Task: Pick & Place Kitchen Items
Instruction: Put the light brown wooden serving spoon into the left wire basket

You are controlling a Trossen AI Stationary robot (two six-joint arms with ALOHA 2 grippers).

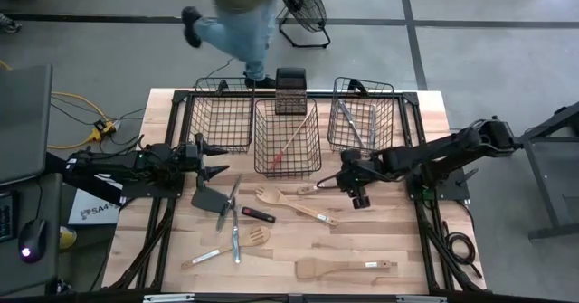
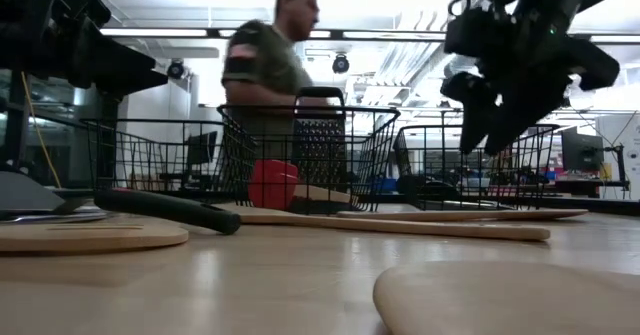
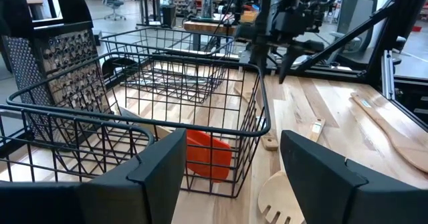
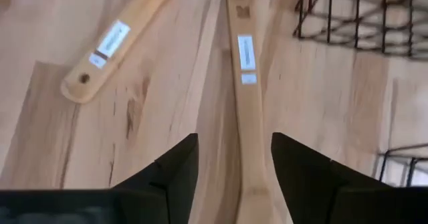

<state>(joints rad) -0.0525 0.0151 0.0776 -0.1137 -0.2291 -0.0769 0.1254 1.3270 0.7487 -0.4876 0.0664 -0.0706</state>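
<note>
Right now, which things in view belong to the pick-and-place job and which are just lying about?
Job:
- wooden utensil, under the right gripper, jaws apart, empty
- wooden spatula
- black spatula
- metal cutlery
- red spatula in the middle basket
- tongs in the right basket
- left gripper, open, waiting

Lying about:
- box grater
- floor fan
- person walking past

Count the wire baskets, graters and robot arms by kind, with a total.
Baskets: 3
Grater: 1
Arms: 2
Total: 6
</note>
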